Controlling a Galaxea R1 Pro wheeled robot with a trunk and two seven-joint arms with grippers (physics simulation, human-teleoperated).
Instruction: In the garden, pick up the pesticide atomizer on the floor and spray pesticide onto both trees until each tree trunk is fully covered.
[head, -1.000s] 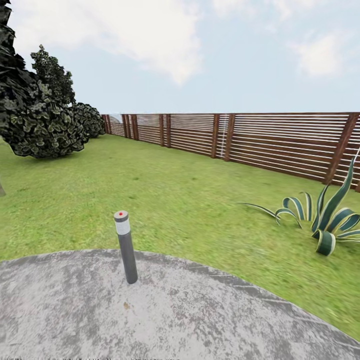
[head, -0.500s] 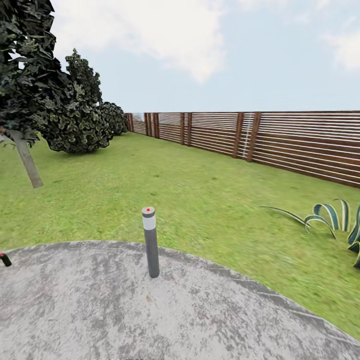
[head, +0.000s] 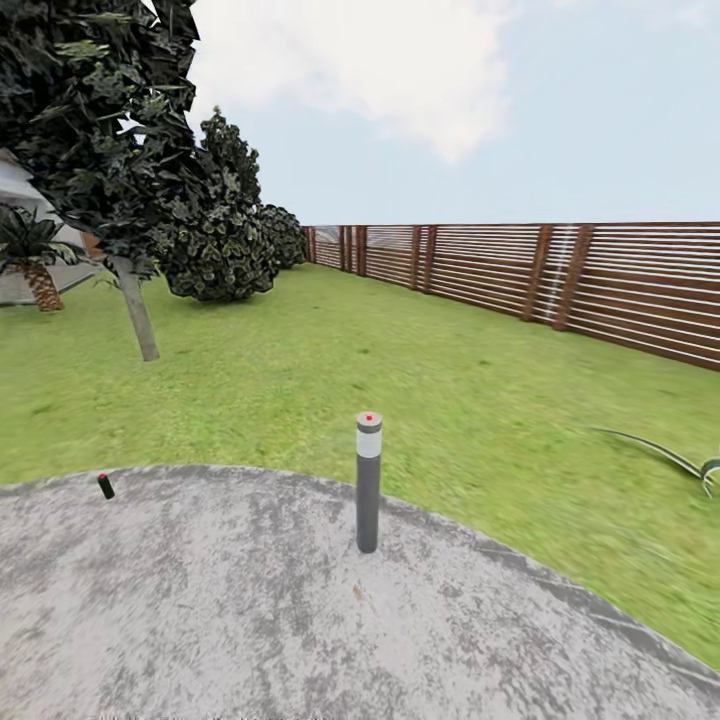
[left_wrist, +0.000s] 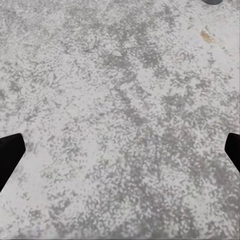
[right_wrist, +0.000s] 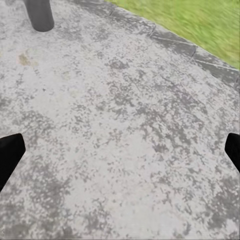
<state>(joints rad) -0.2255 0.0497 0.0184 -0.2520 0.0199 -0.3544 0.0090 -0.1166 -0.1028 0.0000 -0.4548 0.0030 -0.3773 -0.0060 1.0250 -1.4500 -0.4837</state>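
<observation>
One pesticide atomizer (head: 368, 484) | upright, cap up | on floor (head: 250, 620)

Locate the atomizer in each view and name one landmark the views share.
Head view: the atomizer stands upright at the picture's left, near the curved edge of the floor.
Left wrist view: the atomizer is out of view.
Right wrist view: the atomizer is out of view.
Shared landmark: the tan fleck on the floor near the garden lamp's base.
</observation>
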